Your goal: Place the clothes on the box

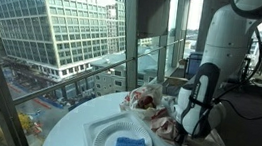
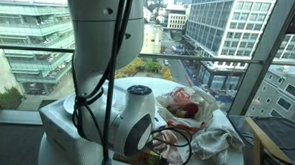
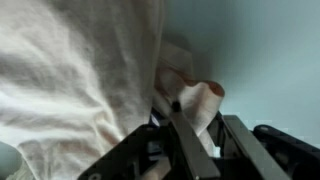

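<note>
A white and pinkish cloth (image 1: 168,127) lies crumpled on the round white table (image 1: 72,126), also in an exterior view (image 2: 218,144). My gripper (image 1: 188,132) is down on it, partly hidden by the arm in an exterior view (image 2: 170,149). In the wrist view the cloth (image 3: 90,70) fills the left side and a fold runs between my gripper's fingers (image 3: 205,130), which are still closing on it. A crumpled white and red bundle (image 1: 144,100) sits just behind, also in an exterior view (image 2: 185,104). I cannot make out a box.
A round white plate (image 1: 102,132) holding a blue sponge (image 1: 130,145) is at the table's front. Glass windows surround the table closely. A chair (image 2: 275,138) stands beside it.
</note>
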Controlling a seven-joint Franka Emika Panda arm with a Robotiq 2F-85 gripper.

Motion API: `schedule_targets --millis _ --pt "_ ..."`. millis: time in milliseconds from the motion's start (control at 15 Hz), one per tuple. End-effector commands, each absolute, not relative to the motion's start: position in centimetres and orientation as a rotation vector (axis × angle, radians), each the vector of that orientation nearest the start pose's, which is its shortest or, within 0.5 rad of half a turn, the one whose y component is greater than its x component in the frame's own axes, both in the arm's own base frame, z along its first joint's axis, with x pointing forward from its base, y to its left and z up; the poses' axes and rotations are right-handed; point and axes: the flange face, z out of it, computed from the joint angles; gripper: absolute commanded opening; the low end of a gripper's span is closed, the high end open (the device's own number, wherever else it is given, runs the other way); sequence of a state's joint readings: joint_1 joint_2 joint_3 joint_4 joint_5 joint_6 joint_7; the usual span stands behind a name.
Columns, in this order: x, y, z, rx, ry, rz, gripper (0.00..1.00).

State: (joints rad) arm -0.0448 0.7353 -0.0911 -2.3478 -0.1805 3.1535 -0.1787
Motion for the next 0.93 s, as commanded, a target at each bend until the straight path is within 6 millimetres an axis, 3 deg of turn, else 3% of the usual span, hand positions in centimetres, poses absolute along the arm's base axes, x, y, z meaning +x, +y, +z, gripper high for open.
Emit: schedule_targets --millis 0,200,333,867 --pt "47.1 -5.5 3.4 -3.157 -0.38 -0.097 0.03" --pt "47.4 -5.3 3.6 -3.164 -0.346 -0.121 0.0" --pt "47.4 -4.3 4.2 -3.138 -0.337 -0.138 0.04" --pt "49.2 1.1 8.2 -3.041 -0.292 -0.347 0.03"
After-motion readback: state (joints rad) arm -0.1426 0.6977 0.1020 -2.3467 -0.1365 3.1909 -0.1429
